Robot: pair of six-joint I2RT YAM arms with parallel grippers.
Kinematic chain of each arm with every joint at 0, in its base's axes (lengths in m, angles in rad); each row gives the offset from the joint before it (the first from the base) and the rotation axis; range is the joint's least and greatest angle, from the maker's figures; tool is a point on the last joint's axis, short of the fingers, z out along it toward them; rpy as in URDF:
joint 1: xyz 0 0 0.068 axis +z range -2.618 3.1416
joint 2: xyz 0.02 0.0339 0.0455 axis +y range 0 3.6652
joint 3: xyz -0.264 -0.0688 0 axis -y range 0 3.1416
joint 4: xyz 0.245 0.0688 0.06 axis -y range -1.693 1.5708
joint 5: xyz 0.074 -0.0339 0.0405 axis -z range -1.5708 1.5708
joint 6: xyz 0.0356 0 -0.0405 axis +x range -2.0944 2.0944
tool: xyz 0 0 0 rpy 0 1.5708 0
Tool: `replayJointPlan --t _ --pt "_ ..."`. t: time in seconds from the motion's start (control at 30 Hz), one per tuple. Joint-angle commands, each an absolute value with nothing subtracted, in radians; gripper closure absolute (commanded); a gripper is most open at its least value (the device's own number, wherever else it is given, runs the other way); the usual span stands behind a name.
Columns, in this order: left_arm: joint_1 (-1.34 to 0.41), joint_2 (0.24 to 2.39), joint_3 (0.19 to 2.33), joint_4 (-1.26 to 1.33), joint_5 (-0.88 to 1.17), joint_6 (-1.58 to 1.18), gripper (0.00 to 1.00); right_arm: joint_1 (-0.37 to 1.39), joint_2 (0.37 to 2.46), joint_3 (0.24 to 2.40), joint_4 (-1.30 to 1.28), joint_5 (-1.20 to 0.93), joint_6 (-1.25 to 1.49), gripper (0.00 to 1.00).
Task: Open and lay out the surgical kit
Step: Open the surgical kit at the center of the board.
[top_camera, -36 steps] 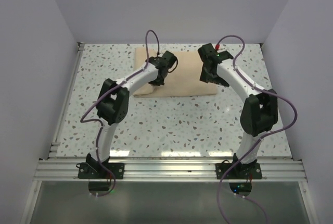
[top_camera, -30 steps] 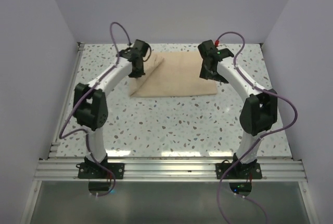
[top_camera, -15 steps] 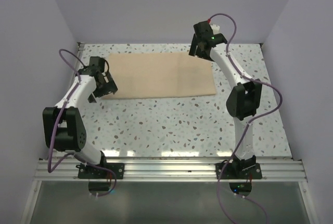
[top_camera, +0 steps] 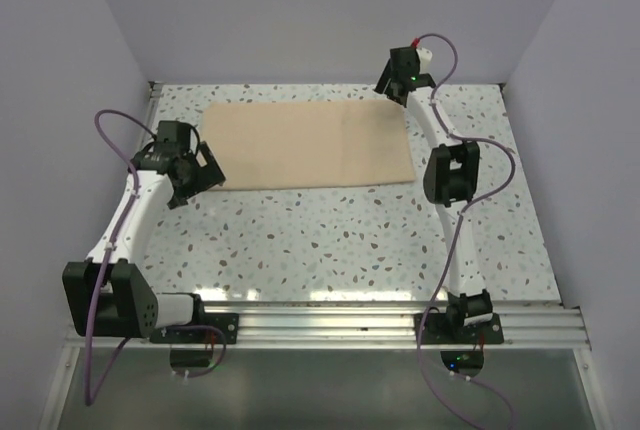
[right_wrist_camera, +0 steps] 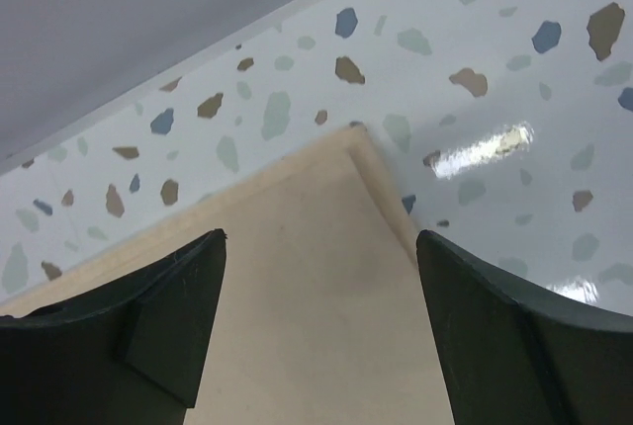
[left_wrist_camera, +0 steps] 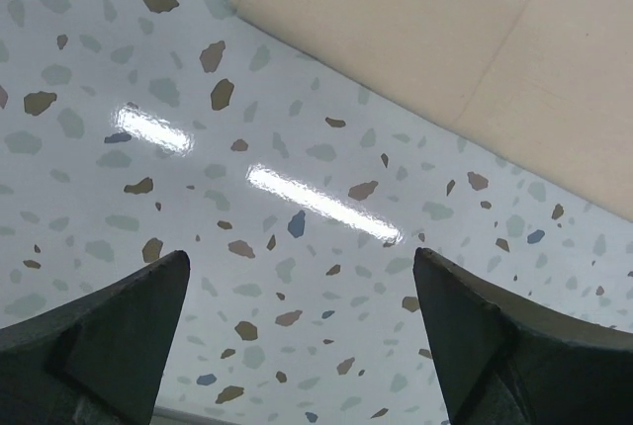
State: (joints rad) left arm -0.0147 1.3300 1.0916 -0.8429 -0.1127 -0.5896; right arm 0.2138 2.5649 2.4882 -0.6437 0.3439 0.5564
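Wrap sheet (top_camera: pixel 310 145) lies flat as wide tan rectangle on far half of speckled table (top_camera: pixel 330 240), long side along back wall (top_camera: pixel 330 10). Left gripper (top_camera: pixel 195 175) hangs over bare table just beside sheet's near-left corner, jaws wide apart, nothing between. Right gripper (top_camera: pixel 395 85) above sheet's far-right corner, jaws likewise spread, empty. Left wrist view: crease line crosses sheet. Right wrist view: corner shows doubled edge

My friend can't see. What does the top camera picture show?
A tan wrap sheet lies spread flat at the far side of a speckled table. The left arm's open tool hangs by its near-left corner, and the right arm's open tool hangs over its far-right corner; neither holds it.
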Motion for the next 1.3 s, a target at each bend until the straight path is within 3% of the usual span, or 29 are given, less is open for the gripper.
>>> replayJointPlan --t 0.0,0.57,0.77,0.8,0.93,1.2,1.27 --pt "-0.021 1.269 1.075 -0.871 -0.104 -0.614 0.0 0.204 2.655 2.644 -0.539 0.331 0.569 0.19" --pt "-0.021 1.126 1.028 -0.979 -0.187 -0.623 0.0 0.198 2.776 2.615 -0.434 0.368 0.528 0.4" --pt "-0.021 1.1 1.026 -1.002 -0.213 -0.609 0.0 0.198 2.778 2.597 -0.443 0.368 0.546 0.68" --pt "-0.021 1.1 1.028 -1.005 -0.213 -0.607 0.0 0.198 2.778 2.599 -0.448 0.37 0.546 0.79" --pt "-0.021 1.091 1.029 -1.02 -0.215 -0.603 0.0 0.192 2.775 2.589 -0.463 0.37 0.543 1.0" --pt "-0.021 1.081 1.086 -1.04 -0.224 -0.571 0.0 0.186 2.657 2.517 -0.45 0.325 0.505 1.0" --pt "-0.021 1.088 1.135 -1.043 -0.225 -0.56 0.0 0.187 2.596 2.434 -0.392 0.205 0.512 1.0"
